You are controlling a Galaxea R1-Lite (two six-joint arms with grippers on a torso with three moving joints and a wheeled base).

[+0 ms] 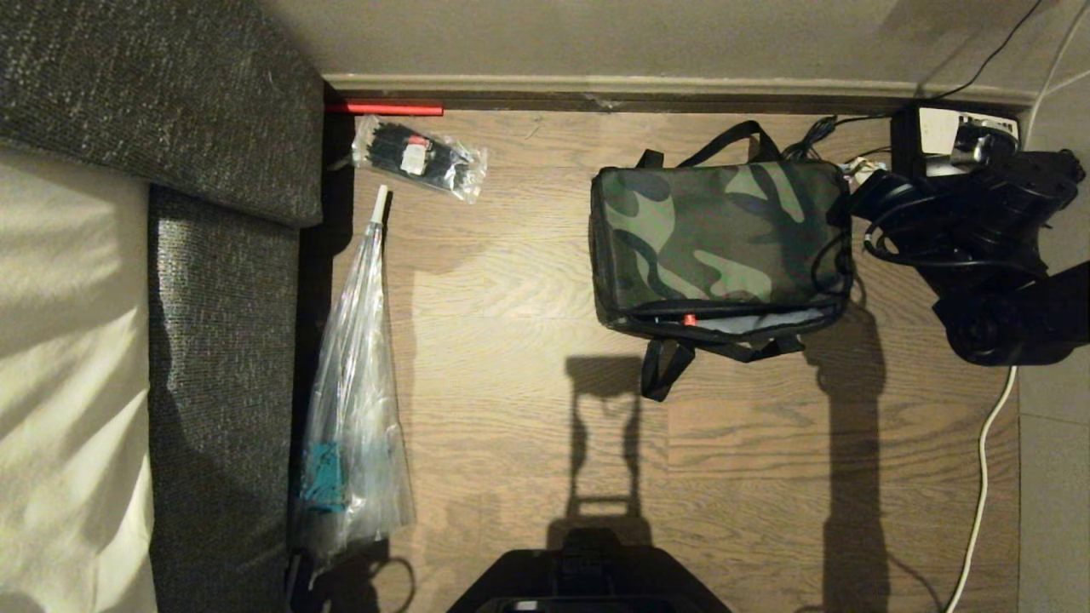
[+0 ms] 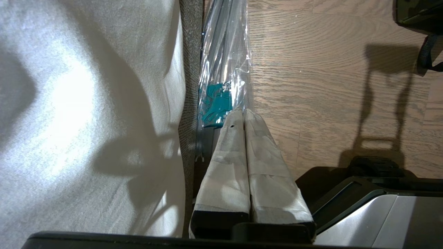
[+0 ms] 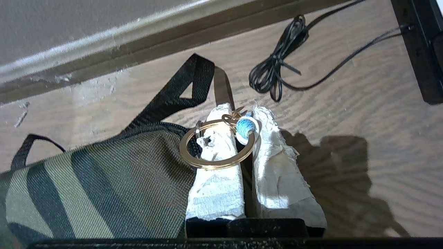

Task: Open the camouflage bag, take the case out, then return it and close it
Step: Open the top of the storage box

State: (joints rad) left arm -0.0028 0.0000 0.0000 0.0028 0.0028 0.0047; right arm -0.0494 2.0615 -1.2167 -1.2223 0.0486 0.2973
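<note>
The camouflage bag (image 1: 719, 234) lies on the wood floor near the far wall, its black straps (image 3: 180, 93) splayed out. A slit along its near edge shows pale lining (image 1: 749, 322) and a red spot. The case is hidden. At the bag's far right corner my right gripper (image 3: 242, 117) is nearly closed and opening; a gold key ring (image 3: 216, 145) hangs over one finger. In the head view the right arm (image 1: 962, 230) reaches in from the right. My left gripper (image 2: 238, 114) is shut and empty, parked low beside the sofa.
A grey sofa (image 1: 221, 281) with a white cover fills the left. A clear folded umbrella (image 1: 358, 383) and a packet of black cable ties (image 1: 421, 157) lie beside it. A coiled black cable (image 3: 277, 72), a black box (image 1: 945, 132) and a white cord (image 1: 979, 494) sit at the right.
</note>
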